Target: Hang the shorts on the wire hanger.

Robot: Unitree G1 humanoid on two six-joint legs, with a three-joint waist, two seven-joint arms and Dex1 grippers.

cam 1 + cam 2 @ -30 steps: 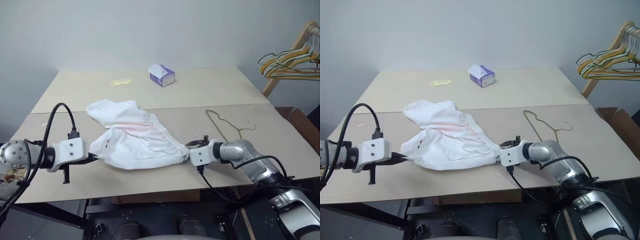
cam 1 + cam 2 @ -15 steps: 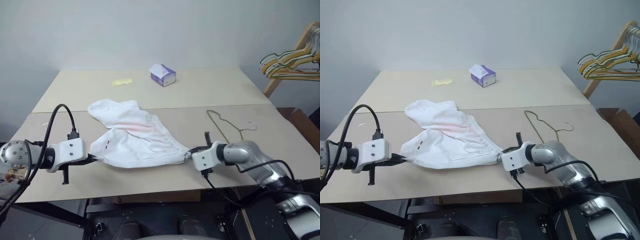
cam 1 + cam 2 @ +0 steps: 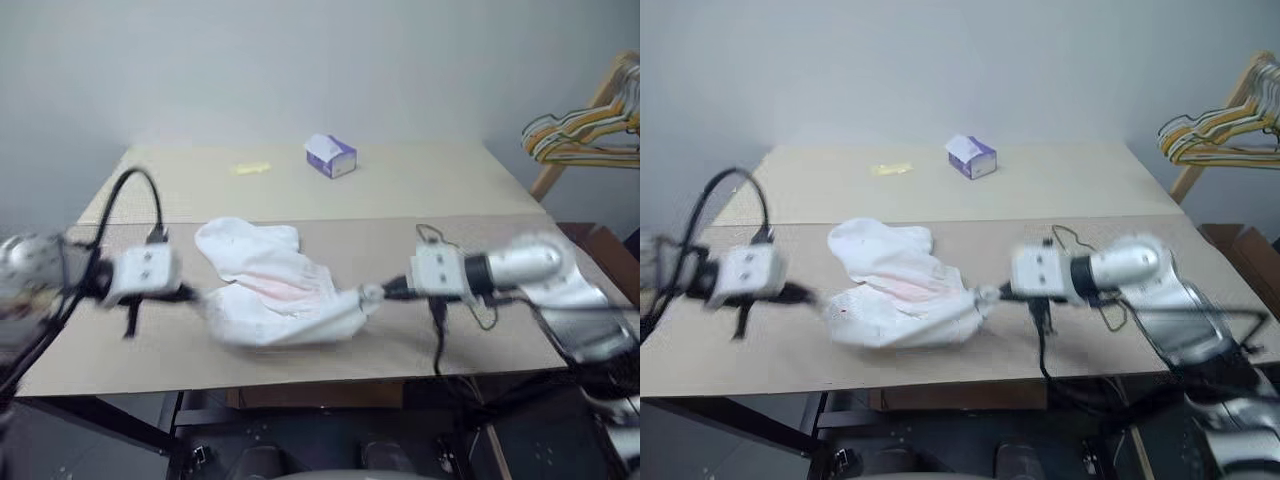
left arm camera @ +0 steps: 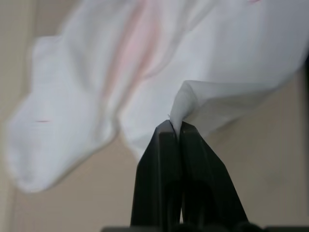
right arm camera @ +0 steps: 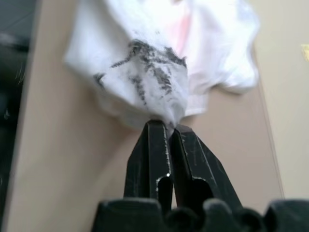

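Observation:
The white shorts [image 3: 275, 295] with a faint pink tinge hang bunched between my two grippers, partly lifted off the table. My left gripper [image 3: 195, 294] is shut on their left edge; in the left wrist view the fingers [image 4: 159, 145] pinch a fold of the shorts [image 4: 145, 63]. At the right edge my right gripper [image 3: 375, 293] is shut on the gathered waistband, seen pinched in the right wrist view [image 5: 164, 126]. The wire hanger [image 3: 440, 243] lies on the table behind my right arm, mostly hidden by it.
A purple-and-white tissue box [image 3: 330, 156] stands at the back of the table [image 3: 180, 350], with a small yellow item [image 3: 250, 168] to its left. Several coloured hangers [image 3: 585, 135] hang on a wooden rack at the far right, beyond the table edge.
Both grippers have risen and lifted the shorts' two ends off the table. The right gripper closed on the waistband and rolled. The shorts have bunched narrower between the hands.

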